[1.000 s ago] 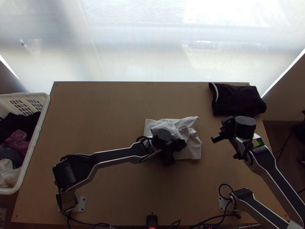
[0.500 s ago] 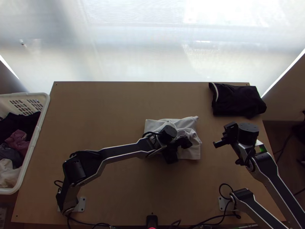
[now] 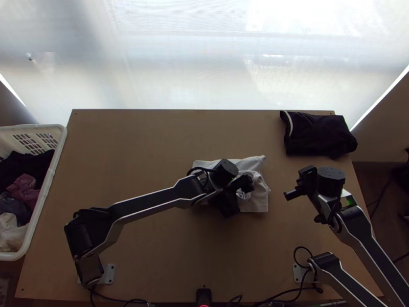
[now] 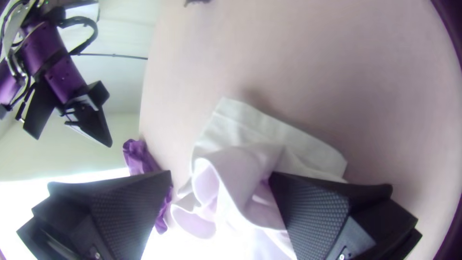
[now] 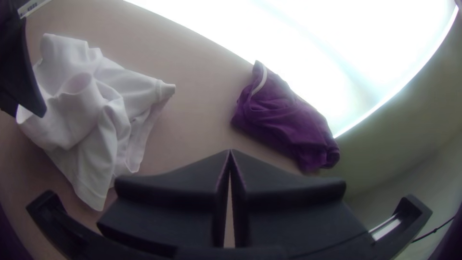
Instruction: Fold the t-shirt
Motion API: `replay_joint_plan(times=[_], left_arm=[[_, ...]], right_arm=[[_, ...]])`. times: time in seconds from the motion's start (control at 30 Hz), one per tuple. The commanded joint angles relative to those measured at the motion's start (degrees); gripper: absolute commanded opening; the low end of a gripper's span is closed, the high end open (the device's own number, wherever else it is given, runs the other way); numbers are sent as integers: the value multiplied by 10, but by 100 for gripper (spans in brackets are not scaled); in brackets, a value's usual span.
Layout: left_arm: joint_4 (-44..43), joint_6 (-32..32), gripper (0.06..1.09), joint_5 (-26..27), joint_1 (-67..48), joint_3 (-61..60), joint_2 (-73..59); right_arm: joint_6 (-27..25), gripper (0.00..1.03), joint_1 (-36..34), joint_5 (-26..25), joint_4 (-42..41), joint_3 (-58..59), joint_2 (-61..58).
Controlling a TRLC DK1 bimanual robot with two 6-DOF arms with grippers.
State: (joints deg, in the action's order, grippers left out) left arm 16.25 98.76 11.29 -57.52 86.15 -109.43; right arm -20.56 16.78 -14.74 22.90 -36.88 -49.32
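A white basket (image 3: 53, 166), heaped with dark cloth (image 3: 20, 163), maroon cloth (image 3: 24, 189), grey cloth (image 3: 13, 204) and white cloth (image 3: 11, 233), is seen well to the left of the left tool (image 3: 239, 194), beside the wooden surface (image 3: 153, 143). Nearer, the white shirt (image 3: 255, 204) is spread unevenly beneath and around the left tool, its middle bunched in loose folds and a sleeve end (image 3: 259, 159) turned out beyond the tool, on the side toward the right tool (image 3: 294, 192). The left tool is held wide, its two fingers (image 4: 310, 207) well apart, with rumpled white cloth framed in the gap; whether the cloth is touched by either finger cannot be told. The right tool is pictured with its fingertips brought together and no cloth pinched between them, poised to the right of the shirt and apart from it. Beyond the right tool, near the far right corner of the surface, a black garment (image 3: 319, 135) trimmed with a white stripe is laid in a compact bundle.
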Motion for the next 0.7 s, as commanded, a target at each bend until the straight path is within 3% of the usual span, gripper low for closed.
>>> replay_joint_plan(times=[0.0, 0.27, 0.53, 0.67], left_arm=[[135, -112, 104, -17, -14, 24, 61], [163, -284, 104, -68, 9, 13, 142], [194, -523, 103, -143, 92, 26, 187], [215, -707, 86, -149, 125, 21, 208]], right_arm=[[3, 3, 10, -1, 6, -3, 3], [-4, 3, 36, -1, 8, -12, -7], [2, 3, 147, -1, 12, -45, -58], [-5, 3, 214, -2, 12, -71, -91]])
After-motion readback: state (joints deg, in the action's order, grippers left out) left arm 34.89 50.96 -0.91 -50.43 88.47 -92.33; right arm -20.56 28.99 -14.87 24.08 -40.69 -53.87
